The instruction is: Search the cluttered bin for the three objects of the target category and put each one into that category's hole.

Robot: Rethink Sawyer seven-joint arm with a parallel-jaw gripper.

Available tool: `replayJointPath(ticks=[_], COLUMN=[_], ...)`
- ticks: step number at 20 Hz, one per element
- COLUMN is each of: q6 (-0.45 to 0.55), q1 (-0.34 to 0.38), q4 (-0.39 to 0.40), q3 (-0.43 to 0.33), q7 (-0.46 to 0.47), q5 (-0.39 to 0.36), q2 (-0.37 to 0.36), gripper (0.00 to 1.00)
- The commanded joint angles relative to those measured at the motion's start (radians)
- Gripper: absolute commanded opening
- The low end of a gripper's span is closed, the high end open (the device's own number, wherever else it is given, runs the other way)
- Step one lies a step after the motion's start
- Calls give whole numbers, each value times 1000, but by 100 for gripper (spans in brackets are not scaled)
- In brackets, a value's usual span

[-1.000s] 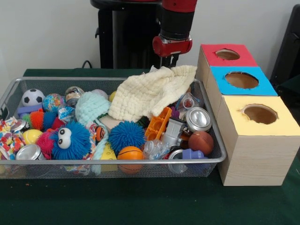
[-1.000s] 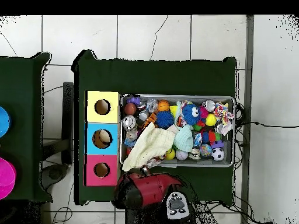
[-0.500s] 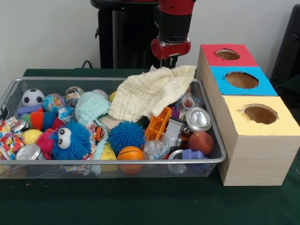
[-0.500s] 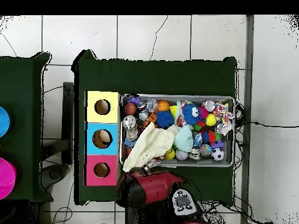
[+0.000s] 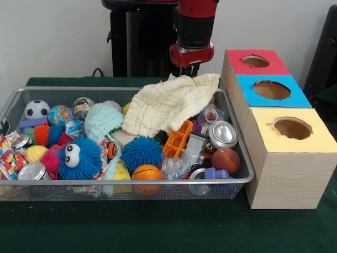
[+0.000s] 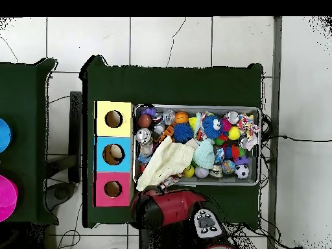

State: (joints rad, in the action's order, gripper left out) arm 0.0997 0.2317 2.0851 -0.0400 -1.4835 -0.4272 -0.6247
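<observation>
A wire mesh bin (image 5: 247, 168) holds a heap of toys, balls and cans. A cream knitted cloth (image 5: 171, 103) lies over the heap's back right, one corner reaching the far rim; from above the cream cloth (image 6: 165, 163) sits by the bin's lower left. A mint knitted hat (image 5: 102, 120) lies beside it. My gripper (image 5: 191, 69) hangs just behind the cloth's far corner, its tips hidden by the cloth. Whether it holds the cloth cannot be seen. Three wooden boxes stand right of the bin with a red hole (image 5: 255, 61), a blue hole (image 5: 271, 89) and a yellow hole (image 5: 292, 128).
Silver cans (image 5: 223, 134), a blue spiky ball (image 5: 141, 152), a small basketball (image 5: 146, 173), a soccer ball (image 5: 36, 109) and an orange plastic toy (image 5: 177, 139) crowd the bin. The red arm (image 6: 165, 207) covers the bin's lower edge in the overhead view. Something pale shows inside the blue box's hole (image 6: 114, 154).
The arm has kept its gripper in place above the cloth's far corner, and its upper part has swung round in the overhead view. The cloth and toys lie as before.
</observation>
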Motion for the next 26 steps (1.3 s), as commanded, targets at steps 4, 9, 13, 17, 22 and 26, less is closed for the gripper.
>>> replayJointPath(ticks=[4,9,13,17,22,26], q6=[25,77,123,177,229,261], q1=[4,9,2,-2,-5,7], q4=[-264,-278,-285,-282,-280,-275], q3=[-108,-119,-117,-118,-119,-135], q7=[-105,-107,-114,-118,-120,-108], q5=[57,75,88,106,125,136], q2=[5,-3,-18,-42,-70,-90], gripper=[0,0,0,0,0,0])
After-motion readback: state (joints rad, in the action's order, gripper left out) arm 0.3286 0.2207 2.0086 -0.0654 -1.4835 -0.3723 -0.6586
